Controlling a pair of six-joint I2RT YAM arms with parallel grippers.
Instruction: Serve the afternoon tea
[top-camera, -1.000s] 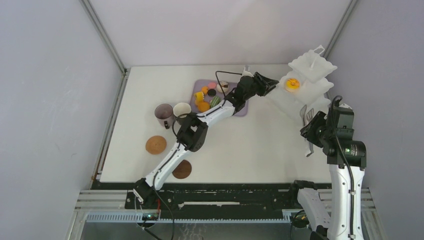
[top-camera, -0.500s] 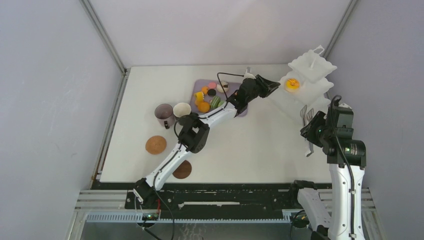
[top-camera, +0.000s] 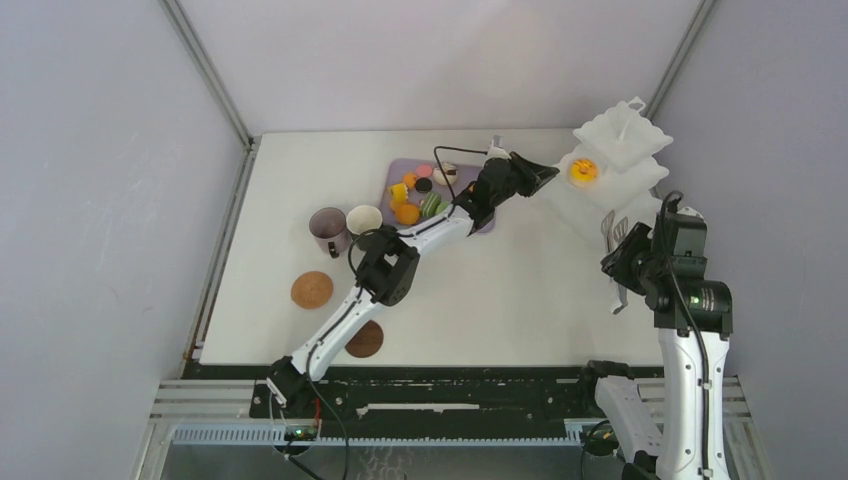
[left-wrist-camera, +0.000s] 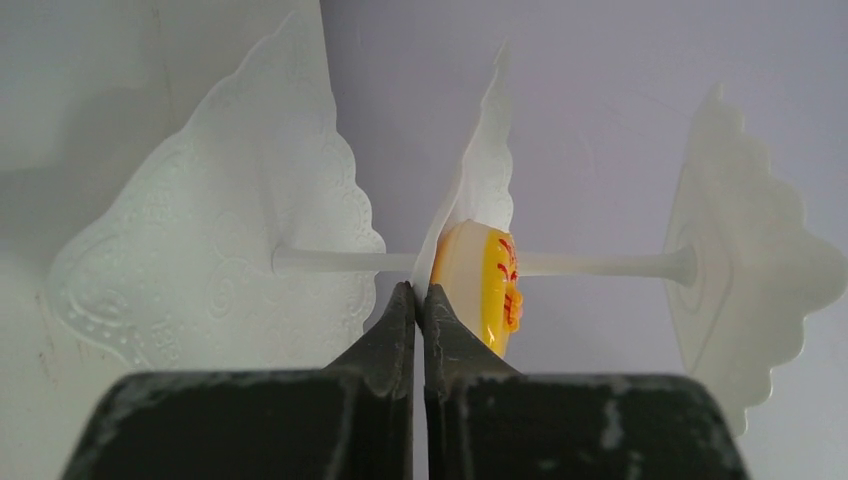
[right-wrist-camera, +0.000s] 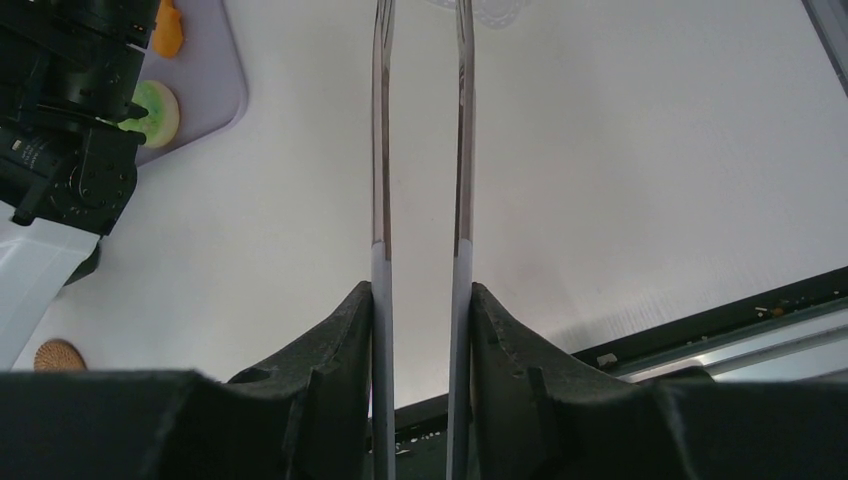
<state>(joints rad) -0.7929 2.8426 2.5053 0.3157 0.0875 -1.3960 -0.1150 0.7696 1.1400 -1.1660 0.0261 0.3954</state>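
My left gripper (top-camera: 545, 178) (left-wrist-camera: 420, 290) is shut on the thin rim of the middle tier of the white three-tier stand (top-camera: 625, 132) (left-wrist-camera: 230, 240). A yellow doughnut (top-camera: 583, 170) (left-wrist-camera: 487, 285) lies on that tier, right beside the fingers. The stand leans a little. A mauve mug (top-camera: 327, 228) and a dark mug with a white inside (top-camera: 364, 218) stand at the left, with two brown coasters (top-camera: 312, 289) (top-camera: 364, 339) nearer. My right gripper (top-camera: 620, 268) (right-wrist-camera: 420, 290) holds the long white tongs (top-camera: 612, 232) (right-wrist-camera: 380, 150), which are empty.
A lilac tray (top-camera: 393, 172) (right-wrist-camera: 215, 90) at the back centre holds several small doughnuts and macarons, among them a green one (top-camera: 430, 203) (right-wrist-camera: 157, 110) and an orange one (top-camera: 407, 212). The left arm (top-camera: 385, 270) stretches across the table over the tray's near edge. Grey walls stand close behind the stand.
The left jaws have closed onto the rim of the stand's middle tier. The stand's top now tips slightly to the left. The right arm and tongs have not moved.
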